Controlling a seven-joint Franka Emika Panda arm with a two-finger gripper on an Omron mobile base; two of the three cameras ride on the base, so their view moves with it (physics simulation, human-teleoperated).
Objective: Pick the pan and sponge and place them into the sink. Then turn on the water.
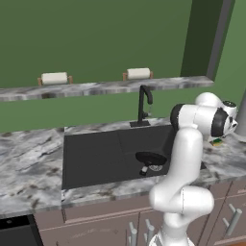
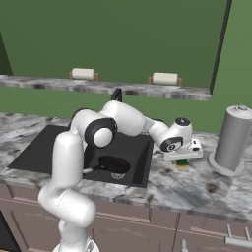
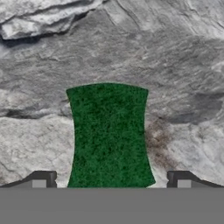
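1. the sink [image 1: 96, 158] is the landmark: a black basin sunk in a grey marbled counter [image 1: 29, 168], brown cabinet fronts below it.
2. the pan [image 1: 151, 158] lies inside the sink, near its right end, by the silver drain.
3. a black curved faucet [image 1: 143, 105] rises behind the sink.
4. the sponge [image 3: 109, 135] lies flat on the counter just right of the sink, green side up.
5. the gripper [image 3: 111, 183] hangs over the sponge, jaws spread wide, one fingertip to each side, nothing held.
6. above the sink, a marbled ledge [image 1: 96, 88] on the green wall carries two paper rolls.
7. a grey canister [image 2: 232, 140] stands on the counter, well right of the sink.
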